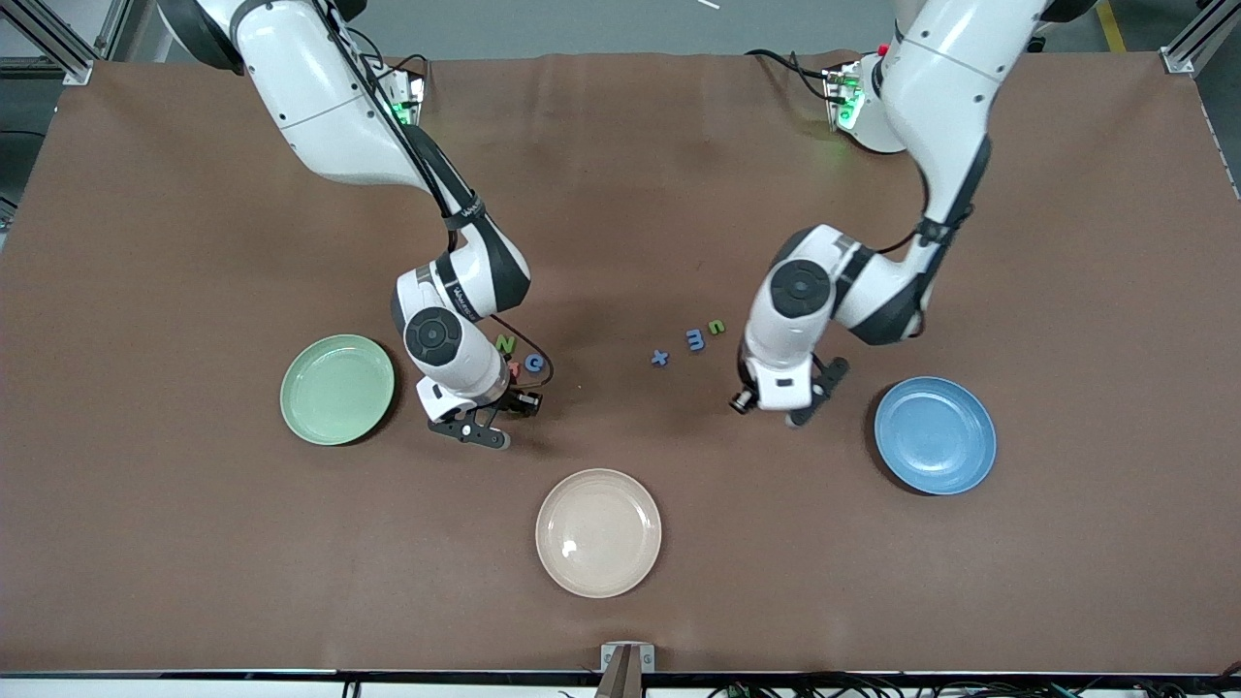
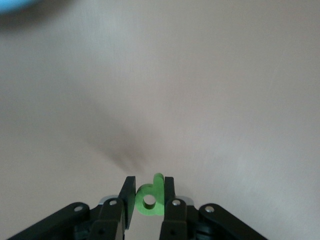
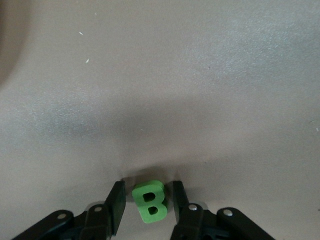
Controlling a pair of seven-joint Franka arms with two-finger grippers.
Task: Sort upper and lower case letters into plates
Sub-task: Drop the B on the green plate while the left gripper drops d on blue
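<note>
My left gripper point(image 2: 150, 181) is shut on a green p point(image 2: 150, 200), which is held flat between its fingers. In the front view the left gripper point(image 1: 816, 396) is low over the table beside the blue plate point(image 1: 935, 435). My right gripper point(image 3: 148, 186) is open around a green B point(image 3: 150, 201) lying flat, with a gap on each side. The right gripper point(image 1: 472, 432) is beside the pale green plate point(image 1: 337, 389) and hides the B there. A green N point(image 1: 504, 342) and blue G point(image 1: 534, 364) lie by the right arm's hand. A blue x point(image 1: 660, 358), blue m point(image 1: 695, 339) and green u point(image 1: 716, 327) lie mid-table.
A cream-white plate point(image 1: 598, 532) sits nearest the front camera, between the two arms. A red letter point(image 1: 515, 367) peeks out beside the blue G, mostly hidden by the right arm. A slice of the blue plate point(image 2: 15, 5) shows at the left wrist view's corner.
</note>
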